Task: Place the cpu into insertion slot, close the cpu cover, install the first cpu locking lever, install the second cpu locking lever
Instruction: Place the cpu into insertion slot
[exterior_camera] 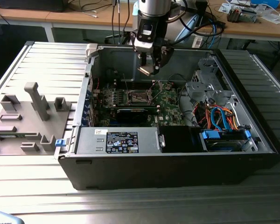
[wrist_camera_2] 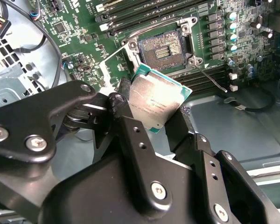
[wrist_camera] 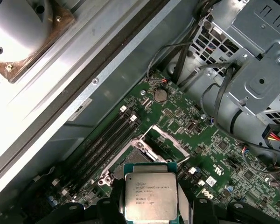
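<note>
My gripper (exterior_camera: 146,70) hangs above the open computer case, shut on the cpu (exterior_camera: 145,71) by two opposite edges. In both wrist views the cpu (wrist_camera_2: 156,100) (wrist_camera: 150,196) is a flat silver-topped square with a green rim, clamped between black fingers (wrist_camera_2: 130,135). The insertion slot (wrist_camera_2: 163,46) (wrist_camera: 141,157) (exterior_camera: 136,97) lies bare on the green motherboard below, apart from the chip. The cpu cover (wrist_camera: 167,138) (wrist_camera_2: 113,63) stands swung up beside the slot. A thin locking lever (wrist_camera_2: 211,78) sticks out unlatched next to the slot.
Long memory slots (wrist_camera: 105,140) flank the socket, and a black card (exterior_camera: 133,113) lies in front of it. A metal drive cage (exterior_camera: 203,79) and coloured cables (exterior_camera: 219,116) fill the exterior view's right. A grey fixture block (exterior_camera: 30,112) sits left of the case.
</note>
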`<action>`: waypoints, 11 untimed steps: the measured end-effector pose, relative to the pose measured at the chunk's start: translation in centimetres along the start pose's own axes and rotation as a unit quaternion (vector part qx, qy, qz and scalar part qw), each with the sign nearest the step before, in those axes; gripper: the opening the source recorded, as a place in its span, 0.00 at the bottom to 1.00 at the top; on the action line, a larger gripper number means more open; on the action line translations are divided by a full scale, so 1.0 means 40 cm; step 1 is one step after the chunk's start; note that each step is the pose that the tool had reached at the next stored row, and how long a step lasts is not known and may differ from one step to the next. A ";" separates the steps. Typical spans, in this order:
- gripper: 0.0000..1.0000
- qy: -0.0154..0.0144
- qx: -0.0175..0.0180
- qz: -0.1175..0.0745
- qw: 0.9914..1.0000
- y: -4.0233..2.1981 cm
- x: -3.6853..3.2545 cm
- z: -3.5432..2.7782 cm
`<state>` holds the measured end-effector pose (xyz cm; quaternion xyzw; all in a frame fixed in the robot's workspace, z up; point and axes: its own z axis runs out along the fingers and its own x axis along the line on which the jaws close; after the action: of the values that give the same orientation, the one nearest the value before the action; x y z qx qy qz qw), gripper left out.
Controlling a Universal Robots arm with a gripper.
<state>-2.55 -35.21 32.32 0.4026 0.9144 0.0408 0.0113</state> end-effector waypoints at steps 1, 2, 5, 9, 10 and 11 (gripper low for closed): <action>0.55 0.000 0.000 0.001 1.000 0.000 0.000 0.000; 0.55 0.000 0.000 0.003 1.000 0.000 0.000 0.000; 0.55 -0.001 0.000 0.006 1.000 0.000 0.000 0.000; 0.55 -0.001 0.000 0.011 1.000 0.000 0.000 0.001; 0.55 -0.001 0.000 0.012 1.000 0.000 0.000 0.001; 0.55 -0.001 0.000 0.013 1.000 0.000 0.000 0.001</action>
<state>-2.55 -35.21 32.28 0.4148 0.9089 0.0407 0.0119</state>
